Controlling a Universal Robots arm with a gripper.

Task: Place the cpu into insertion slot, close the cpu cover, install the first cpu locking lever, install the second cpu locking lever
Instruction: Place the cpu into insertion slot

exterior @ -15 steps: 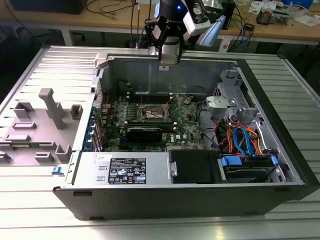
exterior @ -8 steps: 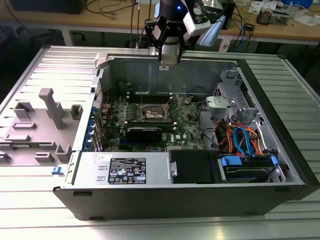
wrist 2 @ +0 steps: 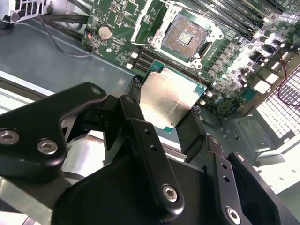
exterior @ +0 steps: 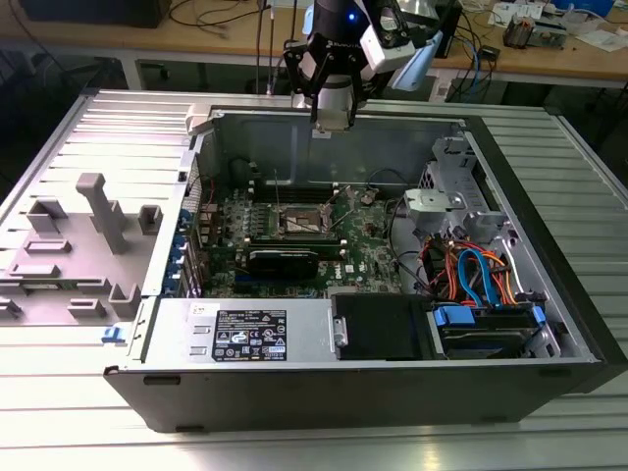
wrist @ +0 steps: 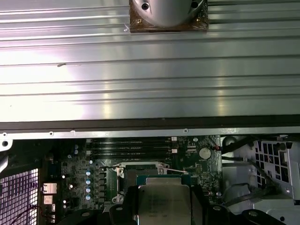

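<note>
My gripper (exterior: 332, 120) hangs over the back wall of the open computer case, above the green motherboard (exterior: 368, 245). In both wrist views it is shut on the cpu (wrist 2: 168, 98) (wrist: 164, 205), a flat silver square held by its edges between the black fingers (wrist 2: 136, 101). The insertion slot (wrist 2: 187, 35) (exterior: 299, 224) lies open below, a dark square recess in a silver rim, with nothing in it. A thin wire locking lever (wrist 2: 192, 9) runs along the slot. I can tell the cpu cover apart from the slot's silver frame.
Long black memory slots (wrist: 129, 147) run beside the socket. A power supply (exterior: 250, 334), a drive cage (exterior: 451, 206) and orange and blue cables (exterior: 471, 270) crowd the case. A grey fixture with upright pegs (exterior: 98, 211) sits on the ribbed table at the exterior view's left.
</note>
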